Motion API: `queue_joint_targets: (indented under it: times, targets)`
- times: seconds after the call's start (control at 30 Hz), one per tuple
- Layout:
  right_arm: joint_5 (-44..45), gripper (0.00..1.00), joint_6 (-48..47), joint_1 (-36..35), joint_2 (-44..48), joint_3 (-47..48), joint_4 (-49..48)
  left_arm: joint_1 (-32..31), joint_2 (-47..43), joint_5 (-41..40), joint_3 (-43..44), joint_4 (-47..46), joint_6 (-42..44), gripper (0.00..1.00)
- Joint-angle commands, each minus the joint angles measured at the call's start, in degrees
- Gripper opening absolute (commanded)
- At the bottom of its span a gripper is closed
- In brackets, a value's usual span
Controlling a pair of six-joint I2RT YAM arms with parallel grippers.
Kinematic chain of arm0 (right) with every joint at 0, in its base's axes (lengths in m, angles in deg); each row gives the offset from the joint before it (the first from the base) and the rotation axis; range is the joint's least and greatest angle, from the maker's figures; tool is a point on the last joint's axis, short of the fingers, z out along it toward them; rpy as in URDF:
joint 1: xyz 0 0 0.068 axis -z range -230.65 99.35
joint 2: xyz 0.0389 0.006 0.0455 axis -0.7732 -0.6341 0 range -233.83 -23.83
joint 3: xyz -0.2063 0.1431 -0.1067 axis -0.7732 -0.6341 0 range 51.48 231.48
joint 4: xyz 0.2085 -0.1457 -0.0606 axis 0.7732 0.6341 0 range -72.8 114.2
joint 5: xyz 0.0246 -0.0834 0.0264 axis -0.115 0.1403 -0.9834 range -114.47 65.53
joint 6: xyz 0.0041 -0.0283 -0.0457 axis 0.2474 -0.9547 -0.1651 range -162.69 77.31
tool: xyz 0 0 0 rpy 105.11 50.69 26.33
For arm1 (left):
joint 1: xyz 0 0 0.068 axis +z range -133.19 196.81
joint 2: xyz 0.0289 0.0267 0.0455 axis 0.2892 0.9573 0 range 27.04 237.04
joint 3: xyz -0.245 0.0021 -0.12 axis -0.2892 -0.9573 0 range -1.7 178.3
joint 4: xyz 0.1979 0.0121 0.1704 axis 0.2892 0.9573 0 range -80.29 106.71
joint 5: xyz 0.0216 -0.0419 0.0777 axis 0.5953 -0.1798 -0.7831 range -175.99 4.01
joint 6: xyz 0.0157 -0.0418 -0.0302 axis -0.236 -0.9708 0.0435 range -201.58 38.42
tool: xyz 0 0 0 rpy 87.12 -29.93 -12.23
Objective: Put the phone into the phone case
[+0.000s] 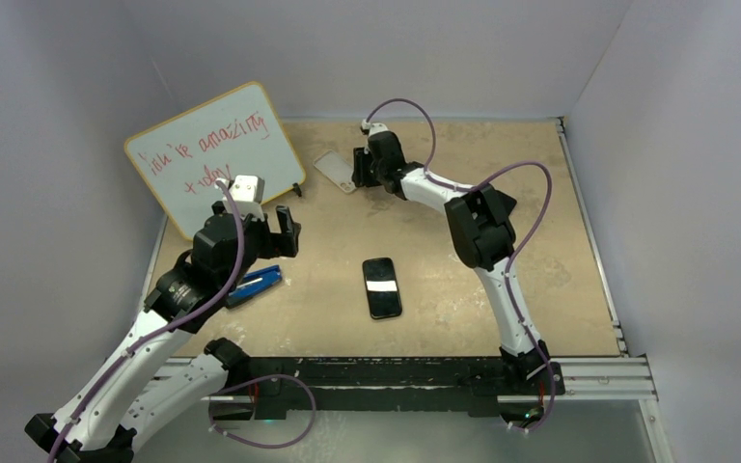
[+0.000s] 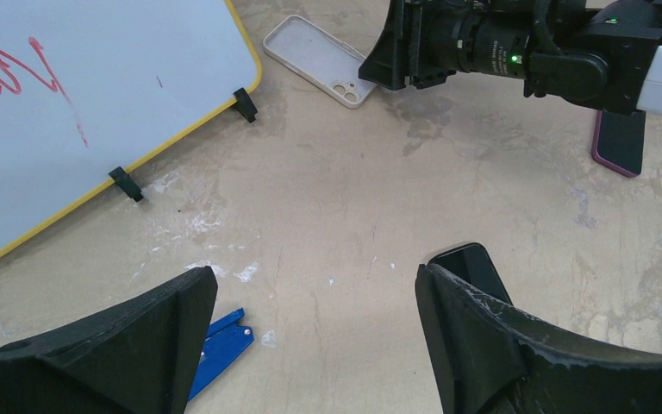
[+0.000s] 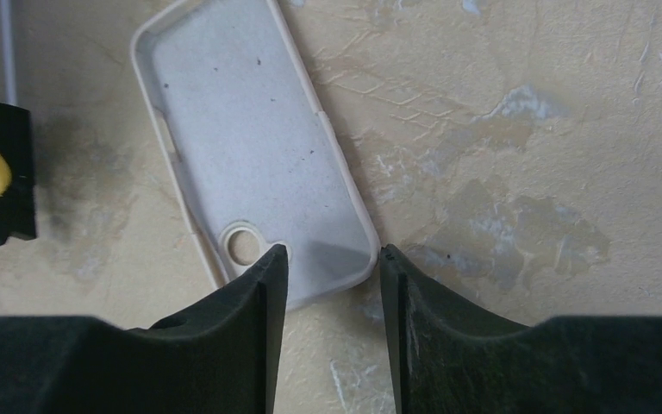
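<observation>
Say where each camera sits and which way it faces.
Top external: high behind, looking down on table, phone, left arm, right arm.
Left wrist: above the left gripper, looking across at whiteboard and right arm; own fingers show.
Right wrist: above the right gripper, looking down at the phone case; own fingers show.
Shared: all three show the phone case.

Pale grey-lilac walls [image 1: 396,48] on three sides, enclosing a scuffed beige worktop [image 1: 540,289]; aluminium rail [image 1: 598,371] along its near edge.

Left jaws wide; right arm [image 1: 487,236] outstretched, jaws half-parted.
</observation>
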Motion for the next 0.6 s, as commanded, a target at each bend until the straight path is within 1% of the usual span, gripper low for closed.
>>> queue_joint_targets:
  times: [0.0, 0.23, 0.5, 0.57]
  targets:
    - [2.93, 0.44, -3.36, -0.34, -0.78, 3.49, 2.42, -0.08, -0.76, -0.31, -0.38, -1.73, 0.67, 0.89]
    - [4.91, 0.41, -5.88, -0.33, -1.85, 4.94, 3.58, -0.07, -0.75, -0.45, -0.43, -1.73, 0.59, 0.89]
    - [4.45, 0.33, -7.03, -0.54, -4.35, 6.68, 5.27, -0.05, -0.45, -0.70, -0.49, -1.76, 0.42, 0.89]
    - [4.99, 0.29, -6.41, -0.60, -4.35, 6.81, 5.79, -0.03, -0.29, -0.80, -0.47, -1.69, 0.41, 0.89]
